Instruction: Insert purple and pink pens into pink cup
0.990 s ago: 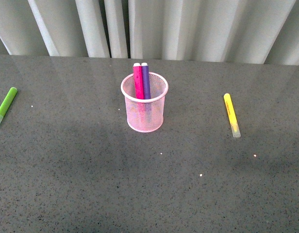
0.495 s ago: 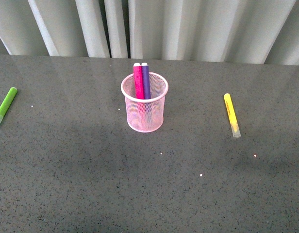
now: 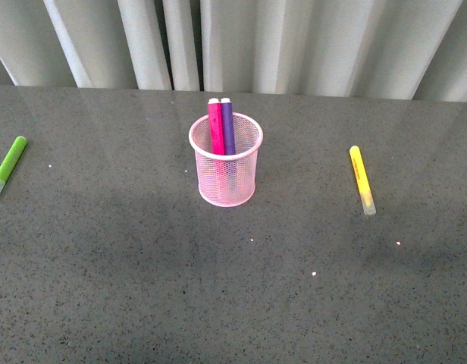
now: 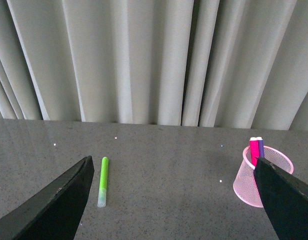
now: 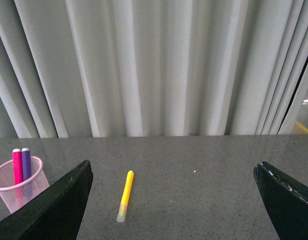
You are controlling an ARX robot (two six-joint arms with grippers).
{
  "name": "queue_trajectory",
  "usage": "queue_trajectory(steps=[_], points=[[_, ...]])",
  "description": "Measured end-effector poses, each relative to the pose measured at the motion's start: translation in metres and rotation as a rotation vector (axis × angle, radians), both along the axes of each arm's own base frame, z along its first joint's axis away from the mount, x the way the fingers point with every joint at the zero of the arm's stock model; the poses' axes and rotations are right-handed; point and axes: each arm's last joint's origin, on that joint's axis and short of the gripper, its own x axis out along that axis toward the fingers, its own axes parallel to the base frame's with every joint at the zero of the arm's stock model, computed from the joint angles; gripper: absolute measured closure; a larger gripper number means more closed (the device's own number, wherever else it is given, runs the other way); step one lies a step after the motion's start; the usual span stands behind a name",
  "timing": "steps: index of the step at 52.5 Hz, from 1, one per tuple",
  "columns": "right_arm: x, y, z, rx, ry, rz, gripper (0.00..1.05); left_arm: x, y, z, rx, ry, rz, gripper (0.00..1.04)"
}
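Standing in pink mesh cup (image 3: 226,178): pink pen (image 3: 216,127), purple pen (image 3: 228,127) | both jaws spread

A dark grey speckled stone-look tabletop (image 3: 142,288) fills the foreground, faintly glossy. Behind its far edge hangs a pale grey-white pleated curtain (image 3: 294,45), its vertical folds softly lit and reflected in the tabletop.

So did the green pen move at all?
No. The green pen lies at the same spot by the table's left edge, equally far from the pink cup.
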Motion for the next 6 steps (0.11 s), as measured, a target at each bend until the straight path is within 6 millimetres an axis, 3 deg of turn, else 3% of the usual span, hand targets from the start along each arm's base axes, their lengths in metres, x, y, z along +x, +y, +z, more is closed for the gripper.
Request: queue_trajectory(steps=[6], points=[[0.0000,0.0000,0.0000,0.000,0.000,0.000,0.07,0.0000,0.0000,0.0000,0.000,0.000,0.000,0.07]])
